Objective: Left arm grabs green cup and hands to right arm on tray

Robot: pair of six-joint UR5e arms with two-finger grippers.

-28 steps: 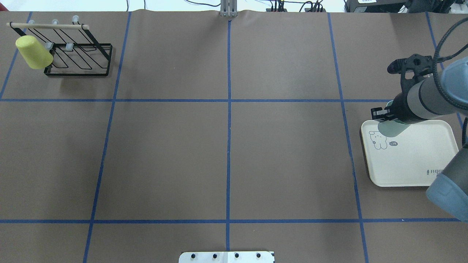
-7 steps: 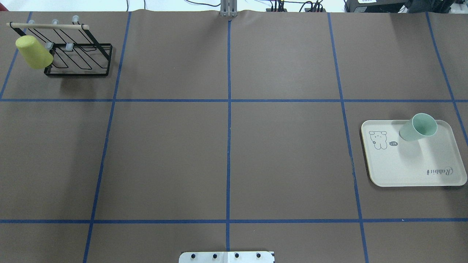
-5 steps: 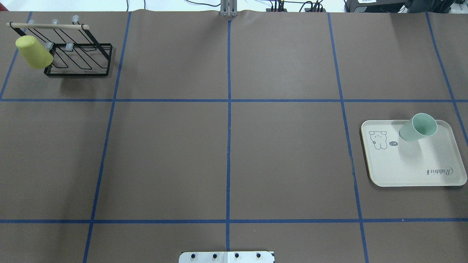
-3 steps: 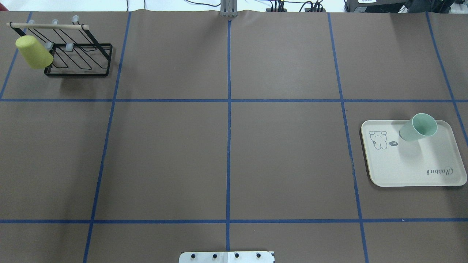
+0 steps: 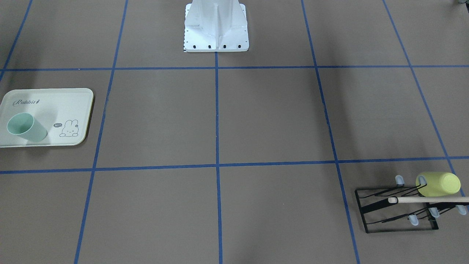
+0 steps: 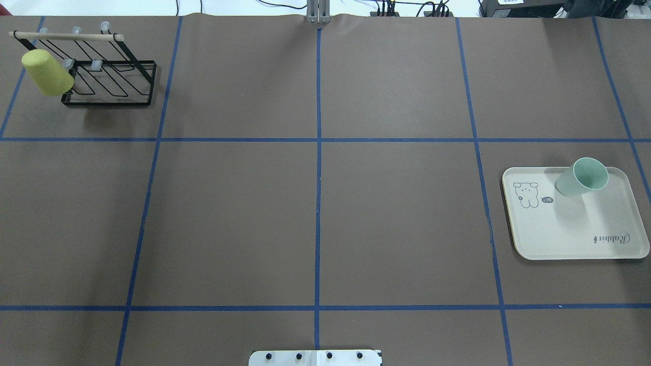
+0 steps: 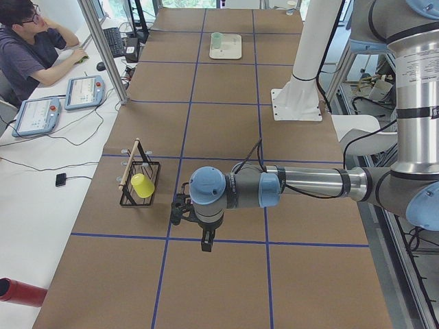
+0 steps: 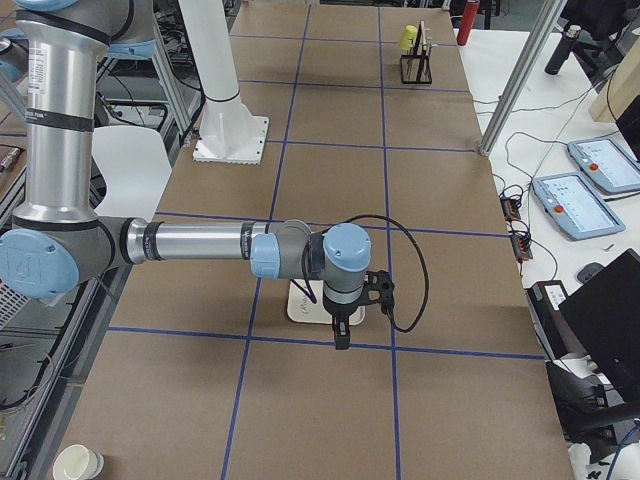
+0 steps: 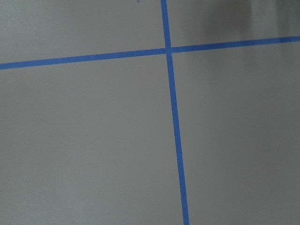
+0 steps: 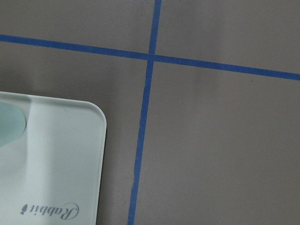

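The right arm (image 8: 200,243) is stretching out level above the table (image 6: 229,213), and the right gripper (image 8: 342,335) is pointing straight down from its wrist. It is showing only from the side, so I cannot tell whether its jaws are apart or together. Just below it and to one side, the tray (image 6: 574,239) is lying flat, with one rounded corner showing in the wrist view. A little farther across the tray, the green cup (image 6: 581,178) is standing free and upright, mouth up, beside the bunny drawing (image 6: 526,194).

The left arm (image 7: 309,181) is also reaching out level, and the left gripper (image 7: 205,240) is hanging downward. Again I cannot tell whether it is parted or closed. Beneath it, two blue tape lines (image 9: 168,49) are crossing on bare brown paper. Near it, a black wire rack (image 6: 117,86) is standing with a yellow-green cup (image 6: 47,72) hanging on it. The tray and green cup are sitting well away from this gripper, at the table's far end.
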